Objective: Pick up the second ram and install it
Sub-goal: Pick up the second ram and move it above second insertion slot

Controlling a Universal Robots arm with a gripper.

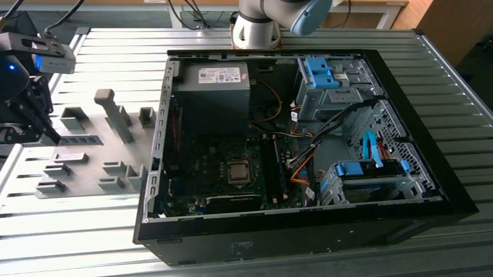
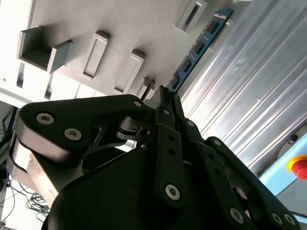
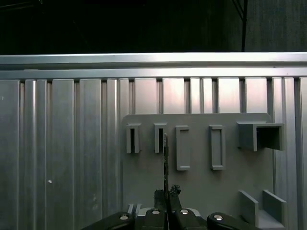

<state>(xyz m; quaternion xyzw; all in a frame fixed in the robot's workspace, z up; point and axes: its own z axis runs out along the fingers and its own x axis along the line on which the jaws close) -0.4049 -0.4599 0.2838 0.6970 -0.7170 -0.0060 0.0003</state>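
The second ram [image 2: 196, 48] is a thin blue-green board with a row of dark chips. It sticks out from my gripper [image 2: 163, 92], whose fingers are shut on its near end. In the first wrist view I see the ram [image 3: 166, 158] edge-on, rising from the gripper [image 3: 167, 192] over the grey fixture plate [image 3: 201, 187]. In the exterior view the gripper [image 1: 48, 135] is at the far left, and the ram [image 1: 80, 139] points from it across the plate toward the open computer case [image 1: 308, 231]. I cannot tell whether the stick touches the plate.
The grey fixture plate [image 1: 85, 173] carries several raised slot blocks and an upright post [image 1: 115, 115]. Inside the case lie the motherboard [image 1: 231, 167], a power supply [image 1: 212, 86], cables and blue drive latches [image 1: 370, 168]. The arm's base [image 1: 258, 29] stands behind the case.
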